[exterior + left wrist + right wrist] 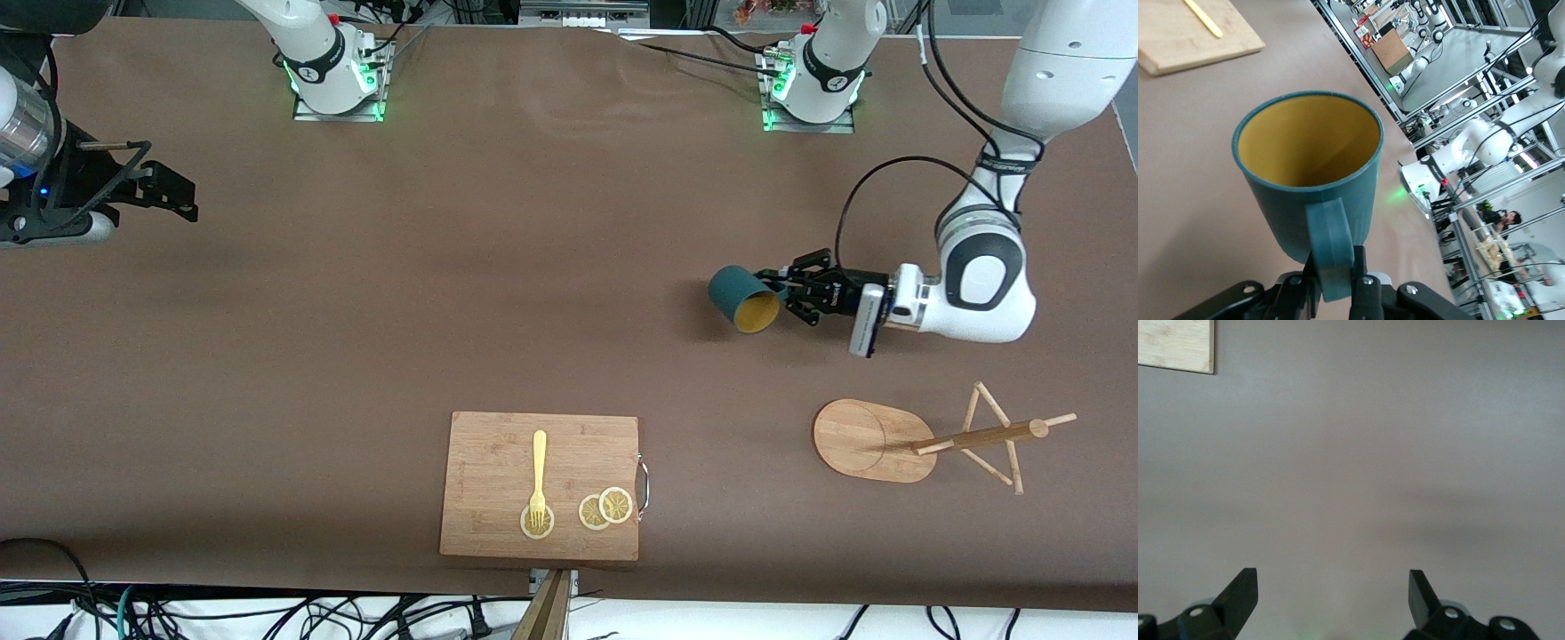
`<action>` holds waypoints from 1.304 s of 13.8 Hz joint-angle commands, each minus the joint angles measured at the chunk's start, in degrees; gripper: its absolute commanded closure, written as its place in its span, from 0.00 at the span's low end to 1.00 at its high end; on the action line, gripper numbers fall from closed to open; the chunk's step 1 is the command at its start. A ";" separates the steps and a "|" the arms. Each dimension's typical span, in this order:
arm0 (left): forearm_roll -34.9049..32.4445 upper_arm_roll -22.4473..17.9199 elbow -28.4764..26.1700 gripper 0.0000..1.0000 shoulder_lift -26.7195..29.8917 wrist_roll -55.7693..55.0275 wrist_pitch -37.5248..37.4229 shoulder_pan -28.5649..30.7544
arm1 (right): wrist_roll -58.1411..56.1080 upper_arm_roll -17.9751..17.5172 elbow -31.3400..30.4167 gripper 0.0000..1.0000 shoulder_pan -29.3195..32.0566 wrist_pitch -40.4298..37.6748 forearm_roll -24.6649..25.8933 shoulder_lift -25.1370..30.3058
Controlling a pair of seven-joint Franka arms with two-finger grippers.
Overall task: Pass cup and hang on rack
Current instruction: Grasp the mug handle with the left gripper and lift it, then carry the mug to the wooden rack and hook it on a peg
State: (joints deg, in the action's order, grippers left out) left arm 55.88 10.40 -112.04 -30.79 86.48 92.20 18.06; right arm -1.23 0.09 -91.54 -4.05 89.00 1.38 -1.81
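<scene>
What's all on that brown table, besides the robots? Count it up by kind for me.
Dark teal mug with yellow inside, held in the left claw: 1
Bamboo mug tree: 1
Bamboo cutting board: 1
Yellow fork: 1
Lemon slices: 3
Total: 7

White left arm bent low, wrist level, black two-finger left gripper (782,292) clamped on a handle, held above the table. Right gripper (182,197) waiting at the right arm's end, fingers spread wide.
</scene>
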 commanded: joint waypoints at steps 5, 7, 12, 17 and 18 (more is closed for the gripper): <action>-6.30 0.59 4.00 0.93 -0.06 -14.03 -11.32 10.84 | -0.26 -0.18 0.40 0.00 1.06 -1.64 -0.23 -0.12; -6.83 0.59 8.13 0.93 -0.76 -22.97 -15.89 13.40 | -0.35 -0.18 0.40 0.00 0.97 -1.73 -0.23 -0.04; -5.96 0.68 15.35 0.93 -2.34 -38.46 -17.14 17.36 | -0.35 -0.18 0.40 0.00 0.97 -1.82 -0.23 -0.12; 0.37 0.68 20.62 0.92 -3.49 -55.50 -17.14 18.59 | -0.35 -0.18 0.31 0.00 0.97 -2.26 -0.32 -0.04; 1.68 0.68 21.59 0.92 -3.49 -59.28 -17.14 18.59 | -0.35 -0.18 0.31 0.00 0.97 -2.26 -0.32 -0.04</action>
State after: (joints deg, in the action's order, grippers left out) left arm 55.70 10.39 -94.49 -32.94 34.10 76.54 36.04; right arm -1.23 0.30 -91.55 -3.77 87.44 1.37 -1.96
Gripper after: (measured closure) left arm 0.793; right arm 0.000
